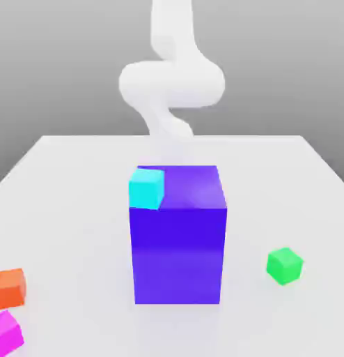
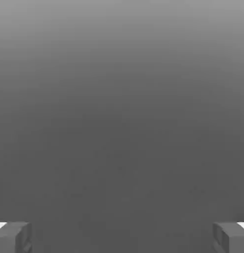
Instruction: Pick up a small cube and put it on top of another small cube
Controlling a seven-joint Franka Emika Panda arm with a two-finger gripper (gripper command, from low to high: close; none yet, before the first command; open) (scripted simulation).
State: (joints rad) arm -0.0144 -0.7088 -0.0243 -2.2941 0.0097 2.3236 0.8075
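Apart and empty, the jaws of the claw (image 2: 122, 240) await a first pickup, with the magenta cube (image 1: 6, 335) on the table (image 1: 84, 209) at 8 o'clock from the blue-purple block (image 1: 177, 254) in the exterior view. A careful approach would come straight down, jaws squared to two opposite faces of the tilted-looking cube, clear of the orange cube (image 1: 9, 289) near its 12 o'clock side. The green cube (image 1: 284, 266), intended base, sits between the block's 3 and 4 o'clock.
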